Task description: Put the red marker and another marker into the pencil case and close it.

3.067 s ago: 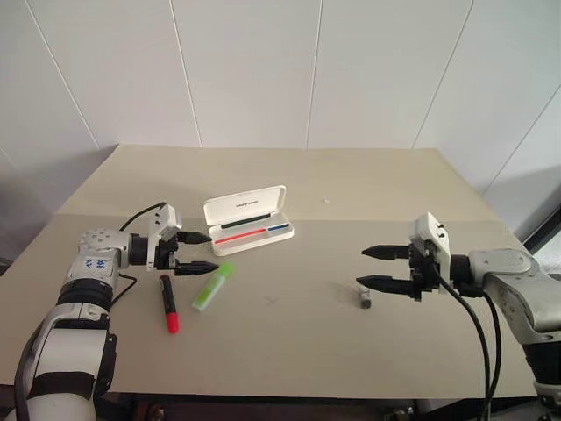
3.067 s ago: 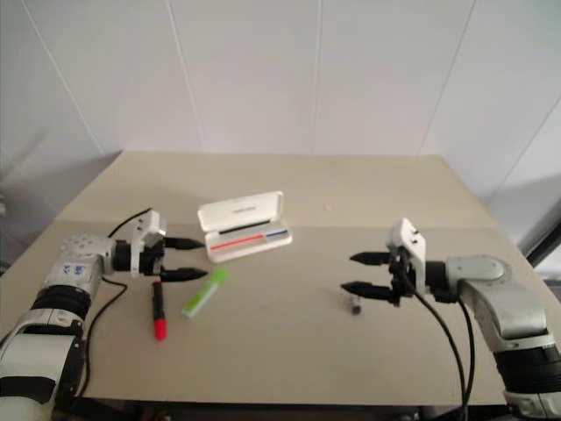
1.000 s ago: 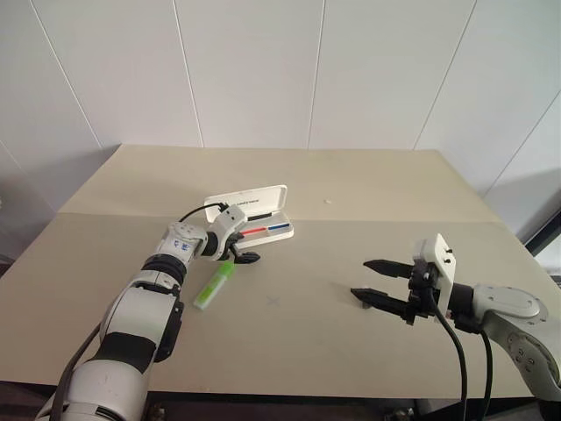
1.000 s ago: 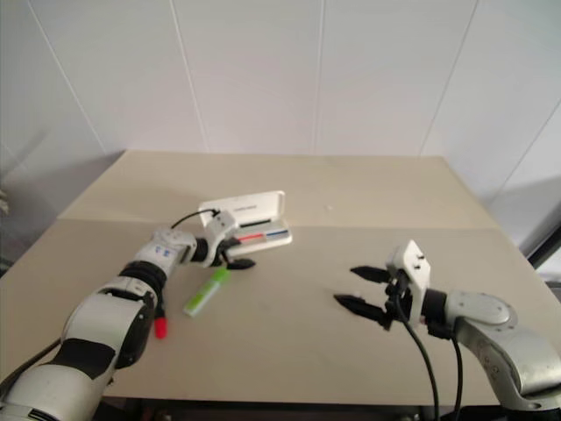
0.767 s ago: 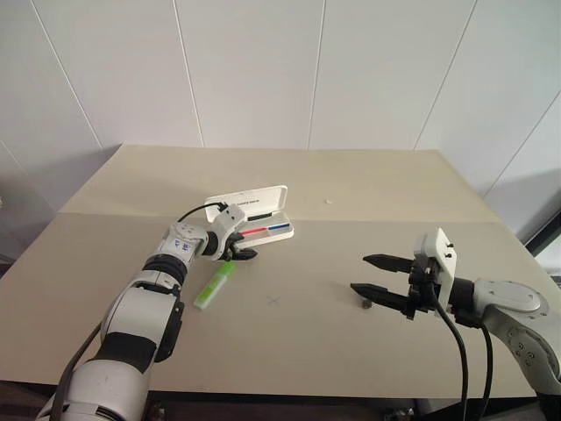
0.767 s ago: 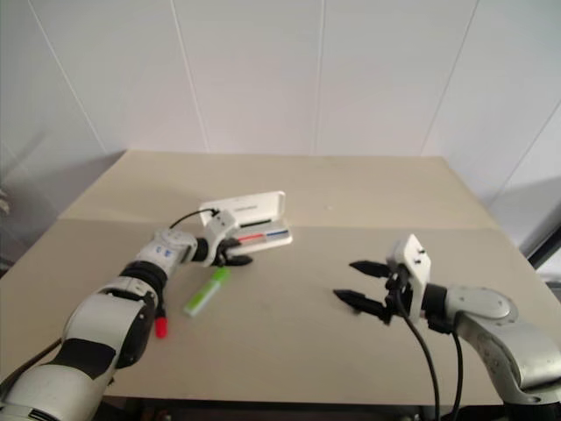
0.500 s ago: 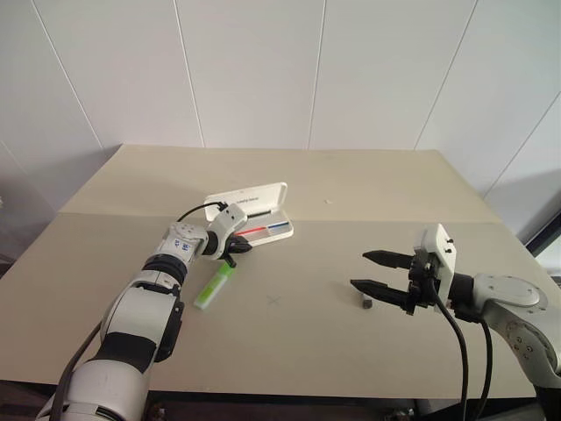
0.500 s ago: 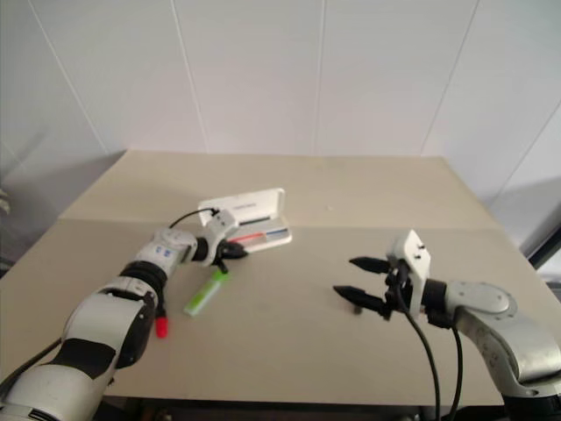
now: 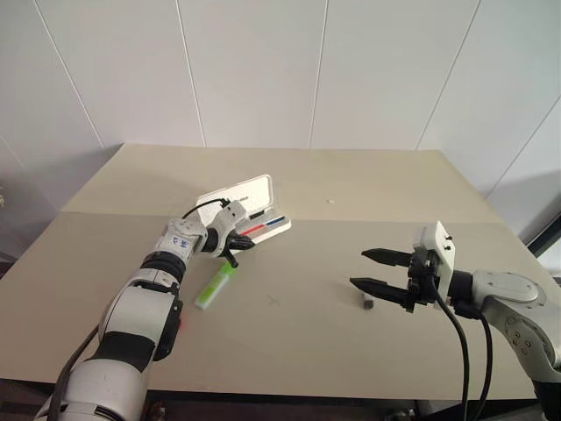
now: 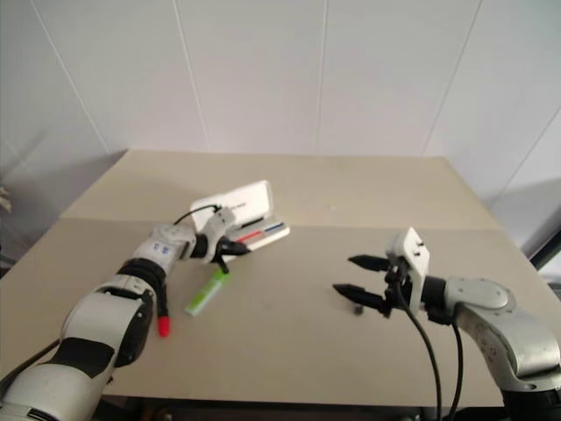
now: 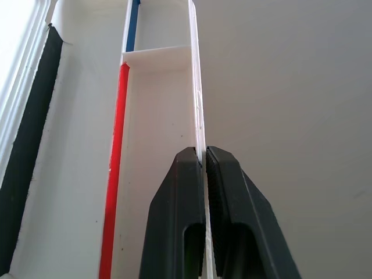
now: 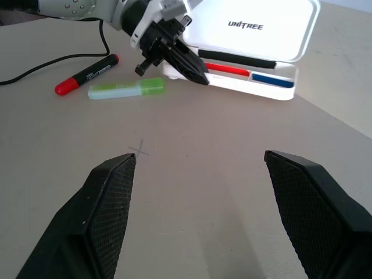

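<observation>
Left wrist view: the case's [image 11: 163, 116] front wall is pinched by the left gripper [image 11: 203, 165] at centre frame, while the right gripper [image 9: 370, 269] is held wide open.

I see the case [image 12: 256, 35] as smooth, slightly glossy white hard plastic. The table [image 9: 289, 307] looks matt beige, smooth, laminate-like. My left end effector [image 11: 203, 160] has smooth, dark, semi-matt plastic fingers; the right end effector [image 12: 197, 168] shows pads [image 12: 113, 192] with a fine cross-hatched, rubbery texture. The highlighter [image 12: 125, 89] is translucent green plastic; the marker [image 12: 87, 74] has a glossy red cap.
</observation>
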Available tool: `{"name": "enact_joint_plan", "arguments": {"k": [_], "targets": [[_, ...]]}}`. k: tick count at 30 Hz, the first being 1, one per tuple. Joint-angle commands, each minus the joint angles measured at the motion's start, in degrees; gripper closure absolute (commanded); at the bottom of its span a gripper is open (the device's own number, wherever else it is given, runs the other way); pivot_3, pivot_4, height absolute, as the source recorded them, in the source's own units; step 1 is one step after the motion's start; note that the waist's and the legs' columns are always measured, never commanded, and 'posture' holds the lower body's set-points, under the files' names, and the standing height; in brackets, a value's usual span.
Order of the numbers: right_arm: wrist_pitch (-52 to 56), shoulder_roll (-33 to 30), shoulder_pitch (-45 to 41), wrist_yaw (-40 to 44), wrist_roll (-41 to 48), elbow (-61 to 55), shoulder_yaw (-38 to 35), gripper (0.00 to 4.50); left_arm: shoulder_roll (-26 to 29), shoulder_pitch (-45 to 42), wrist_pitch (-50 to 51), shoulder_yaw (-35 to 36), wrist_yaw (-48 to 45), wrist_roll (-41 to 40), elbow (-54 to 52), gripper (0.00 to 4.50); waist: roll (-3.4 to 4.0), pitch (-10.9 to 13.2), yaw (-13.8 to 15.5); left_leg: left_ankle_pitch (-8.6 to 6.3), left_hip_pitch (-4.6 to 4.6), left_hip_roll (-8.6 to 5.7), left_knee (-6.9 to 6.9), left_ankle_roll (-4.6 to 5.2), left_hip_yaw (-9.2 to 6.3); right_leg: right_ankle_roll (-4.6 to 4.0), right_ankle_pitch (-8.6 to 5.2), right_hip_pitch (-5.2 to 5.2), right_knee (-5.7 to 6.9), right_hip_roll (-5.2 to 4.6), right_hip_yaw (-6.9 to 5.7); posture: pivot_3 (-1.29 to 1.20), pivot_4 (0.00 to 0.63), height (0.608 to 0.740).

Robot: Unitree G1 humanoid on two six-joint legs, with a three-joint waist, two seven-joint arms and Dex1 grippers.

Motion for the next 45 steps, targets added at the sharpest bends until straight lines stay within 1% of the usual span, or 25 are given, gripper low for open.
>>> {"name": "enact_joint_plan", "arguments": {"k": [1, 5, 9, 12, 17, 20, 24, 33, 36, 39, 45], "targets": [[-0.57, -1.23, -0.14, 0.79, 0.71, -1.21, -1.53, 0.00, 1.32, 0.46, -2.61, 1.17, -6.59, -3.23, -7.08, 4.49, 0.00, 0.00, 0.00, 0.00, 0.00, 0.00, 0.00, 0.00, 0.00, 0.00, 0.00, -0.01, 0.00, 0.00, 0.00, 0.00, 0.150, 0.740], [-0.07, -2.34, 1.56, 2.34, 1.49, -2.17, -1.91, 0.00, 3.07, 3.35, -3.56, 1.33, -13.05, -5.65, -14.58, 4.49, 0.00, 0.00, -0.15, 0.00, 0.00, 0.02, -0.01, 0.00, 0.01, 0.00, 0.00, -0.01, -0.01, 0.00, 0.02, 0.00, 0.150, 0.740], [0.01, -3.65, 2.06, 3.28, 2.20, -1.62, -3.20, 0.00, 4.58, 6.65, -0.45, 1.28, -18.78, -8.76, -23.90, 4.49, 0.00, 0.00, -0.10, 0.00, 0.01, 0.03, 0.00, 0.00, 0.01, -0.01, 0.00, -0.02, 0.04, 0.02, 0.03, 0.00, 0.150, 0.740], [-0.23, -4.47, 3.46, 4.34, 2.60, -1.20, -4.40, 0.00, 5.29, 10.08, 1.48, 0.65, -21.24, -10.45, -31.27, 4.49, 0.00, 0.00, -0.04, 0.00, 0.02, 0.03, 0.05, 0.00, 0.01, -0.01, 0.00, 0.00, 0.08, 0.00, 0.03, 0.00, 0.150, 0.740], [-0.90, -5.25, 8.10, 7.16, 4.80, -1.66, -8.52, 0.00, 5.61, 16.54, 6.92, -0.43, -22.02, -12.98, -44.16, 4.49, 0.00, 0.00, 0.10, 0.00, 0.02, 0.02, 0.06, 0.00, 0.00, -0.01, 0.00, 0.03, 0.05, -0.01, 0.04, 0.00, 0.150, 0.740], [-3.32, -3.15, 9.39, 8.66, 7.80, -1.13, -12.55, 0.00, 5.67, 20.29, 9.08, -1.88, -22.22, -13.69, -50.76, 4.49, 0.00, 0.00, -0.03, -0.01, 0.06, 0.03, 0.20, 0.01, 0.00, 0.00, 0.01, 0.10, 0.11, 0.01, 0.05, 0.00, 0.150, 0.740], [-4.42, -3.28, 10.95, 8.74, 7.52, -1.38, -13.67, 0.00, 5.54, 23.98, 10.10, -2.85, -21.07, -14.72, -57.04, 4.49, 0.00, 0.00, -0.09, 0.00, 0.15, 0.05, 0.23, 0.01, 0.04, -0.01, 0.02, 0.15, 0.17, 0.03, 0.08, 0.00, 0.150, 0.740], [-4.83, -3.00, 13.65, 6.59, 7.93, -3.37, -14.06, 0.00, 6.18, 30.30, 4.66, -5.69, -18.07, -12.80, -61.36, 4.49, 0.00, 0.00, -0.06, 0.00, 0.16, 0.06, 0.40, 0.01, 0.05, -0.04, 0.03, 0.23, 0.14, 0.04, 0.10, 0.00, 0.150, 0.740], [-4.93, -3.05, 13.76, 6.13, 7.90, -3.52, -13.92, 0.00, 7.09, 31.96, 4.83, -7.09, -17.20, -11.56, -62.02, 4.49, 0.00, 0.00, 0.00, 0.00, 0.16, 0.06, 0.40, 0.01, 0.05, -0.04, 0.03, 0.22, 0.14, 0.04, 0.10, 0.00, 0.150, 0.740], [-5.04, -3.04, 13.39, 5.74, 7.68, -3.35, -13.51, 0.00, 7.81, 34.29, 7.06, -9.16, -16.64, -10.48, -62.91, 4.49, 0.01, 0.00, -0.06, 0.00, 0.16, 0.06, 0.40, 0.01, 0.06, -0.04, 0.03, 0.22, 0.14, 0.04, 0.11, 0.00, 0.150, 0.740], [-5.08, -2.80, 11.98, 5.04, 7.27, -2.77, -12.02, 0.00, 7.43, 37.00, 5.28, -10.60, -15.19, -10.28, -64.30, 4.49, 0.00, 0.00, 0.02, -0.01, 0.14, 0.06, 0.40, 0.01, 0.06, -0.05, 0.03, 0.22, 0.11, 0.04, 0.11, 0.00, 0.150, 0.740]]}}
